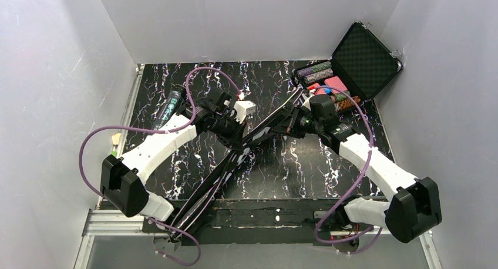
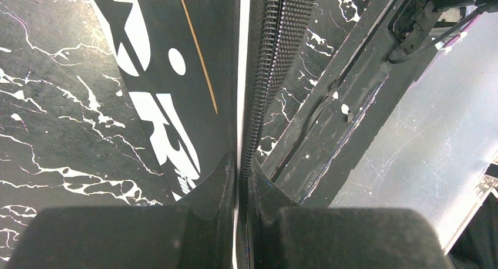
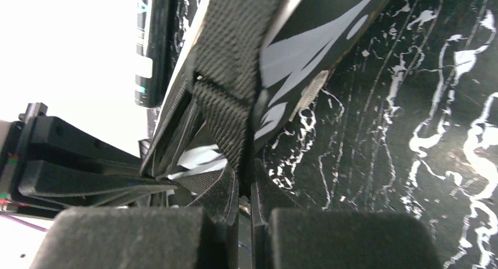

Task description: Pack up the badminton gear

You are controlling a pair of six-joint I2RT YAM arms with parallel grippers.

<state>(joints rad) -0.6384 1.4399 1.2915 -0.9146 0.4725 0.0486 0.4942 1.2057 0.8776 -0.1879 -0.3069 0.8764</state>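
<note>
Closest to the left wrist camera, the left gripper (image 2: 242, 172) has its jaws pinched together on the zipper (image 2: 267, 63) edge of the racket bag (image 2: 176, 75), a long black bag with large white lettering. The right wrist view is much the same: the right gripper (image 3: 245, 178) is clamped on a black webbing strap (image 3: 232, 57) at the bag's other end.

From above, the bag lies diagonally across the black marbled table (image 1: 282, 169), running from the near left edge toward the far right. Both arms hold it near the middle of the table.

The black tube (image 1: 171, 104) with teal print lies on the table at the far left, apart from the bag and not yet packed. No rackets or shuttlecocks show in the open. Whether they are already inside the bag or tube cannot be told, nor whether the zipper is fully closed.

The task looks partway done, with at least the tube left to stow. An open poker chip case (image 1: 364, 57) sits at the far right corner.
</note>
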